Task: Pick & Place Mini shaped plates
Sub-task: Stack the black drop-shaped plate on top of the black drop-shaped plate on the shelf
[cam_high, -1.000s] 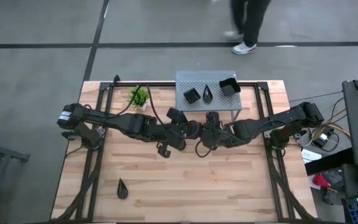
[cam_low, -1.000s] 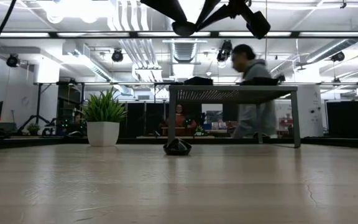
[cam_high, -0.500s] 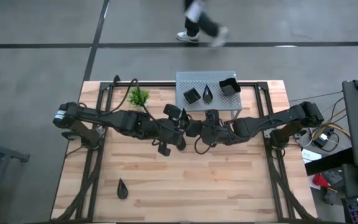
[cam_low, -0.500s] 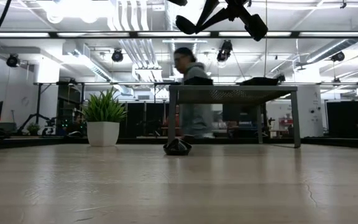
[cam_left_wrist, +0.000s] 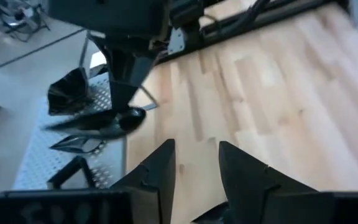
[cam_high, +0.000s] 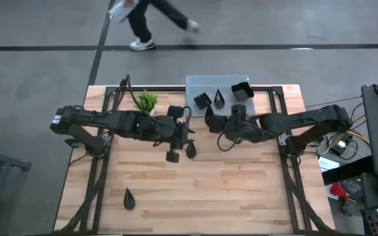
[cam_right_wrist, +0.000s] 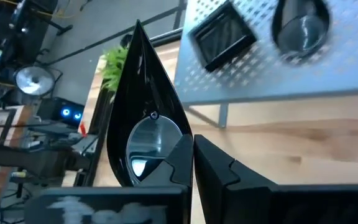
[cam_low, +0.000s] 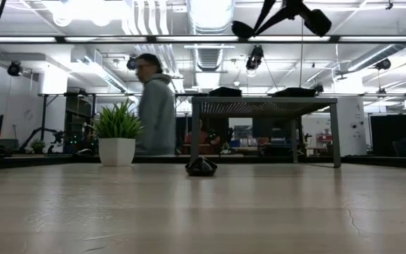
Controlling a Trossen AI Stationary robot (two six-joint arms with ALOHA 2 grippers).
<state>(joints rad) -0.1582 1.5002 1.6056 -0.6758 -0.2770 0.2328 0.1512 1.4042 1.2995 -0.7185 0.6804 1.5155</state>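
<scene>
Black teardrop plate (cam_right_wrist: 145, 130) is clamped in my right gripper (cam_right_wrist: 188, 152) just beside the perforated shelf (cam_high: 205, 85), left gripper (cam_left_wrist: 194, 165) apart and empty nearby, so next I judge I carry it over the shelf and release.

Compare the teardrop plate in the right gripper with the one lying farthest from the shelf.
The held plate is pinched by the right gripper; the far plate lies untouched. The held plate hangs above the table near the shelf; the far plate rests on it. Both: black teardrops.
</scene>
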